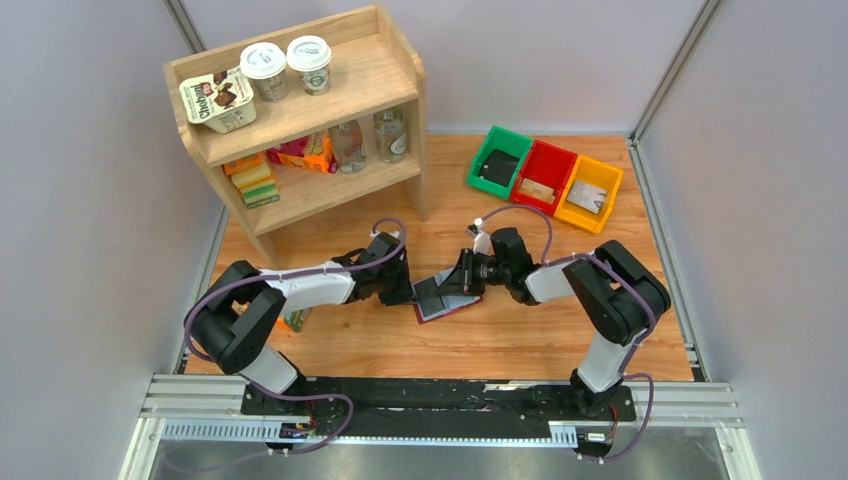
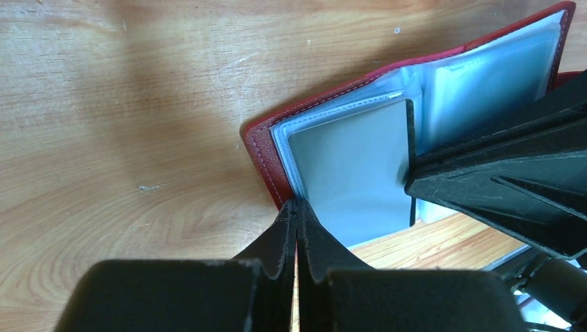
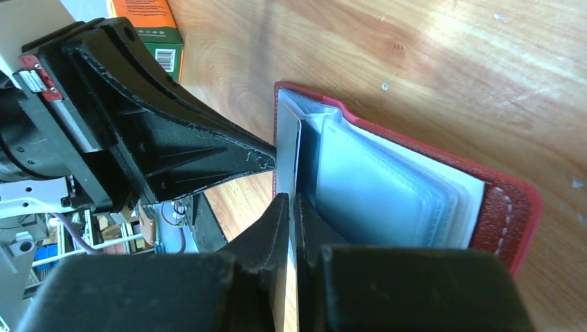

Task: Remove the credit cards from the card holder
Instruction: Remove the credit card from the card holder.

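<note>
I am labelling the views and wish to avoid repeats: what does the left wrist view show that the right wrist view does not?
Only the left wrist view: the broad grey face of the credit card. Only the right wrist view: an orange and green box on the table, and the credit card only edge-on. Both: the open card holder, its clear sleeves, the left gripper shut on its edge, the right gripper shut on the credit card.

walls (image 1: 90,200) pale lilac | table (image 1: 400,350) wood — shelf (image 1: 375,70) rear-left
</note>
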`<control>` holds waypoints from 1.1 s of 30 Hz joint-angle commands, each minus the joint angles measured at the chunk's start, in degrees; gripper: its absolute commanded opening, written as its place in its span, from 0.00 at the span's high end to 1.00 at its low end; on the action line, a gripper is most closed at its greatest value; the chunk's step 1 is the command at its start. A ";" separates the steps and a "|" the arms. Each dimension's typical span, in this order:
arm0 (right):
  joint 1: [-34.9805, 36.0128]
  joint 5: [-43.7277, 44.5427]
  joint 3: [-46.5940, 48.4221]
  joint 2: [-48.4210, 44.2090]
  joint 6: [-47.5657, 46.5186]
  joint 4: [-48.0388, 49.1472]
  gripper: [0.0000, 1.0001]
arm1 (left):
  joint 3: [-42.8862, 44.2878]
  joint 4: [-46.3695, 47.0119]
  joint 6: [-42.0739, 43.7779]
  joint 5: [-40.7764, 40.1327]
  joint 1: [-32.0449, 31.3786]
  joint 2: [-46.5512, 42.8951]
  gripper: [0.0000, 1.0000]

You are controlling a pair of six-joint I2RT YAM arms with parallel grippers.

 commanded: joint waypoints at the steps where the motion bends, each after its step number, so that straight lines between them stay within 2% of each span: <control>1: -0.41 -5.46 -1.10 0.10 2.75 8.63 0.94 | -0.35 -2.86 0.79 -1.34 -0.54 3.42 1.00; 3: -0.68 -5.99 -1.45 0.10 3.10 9.70 1.00 | -0.17 -3.48 1.06 -1.43 -0.54 3.69 1.00; 18: -6.57 -6.17 -2.16 -1.57 -2.87 -0.31 1.00 | 0.71 -4.44 1.94 -0.99 -0.54 4.92 1.00; 23: -6.57 -6.61 -1.98 0.19 -2.00 0.29 1.00 | 0.53 -2.34 2.82 -0.03 -0.54 1.68 0.99; 29: -6.57 -6.52 -2.16 1.42 -0.42 1.52 1.00 | 1.41 1.27 2.82 2.08 -0.71 -4.39 0.79; 33: -6.39 -6.52 -2.07 1.60 0.11 1.87 0.99 | 3.43 3.90 3.08 3.75 -0.80 -4.22 0.76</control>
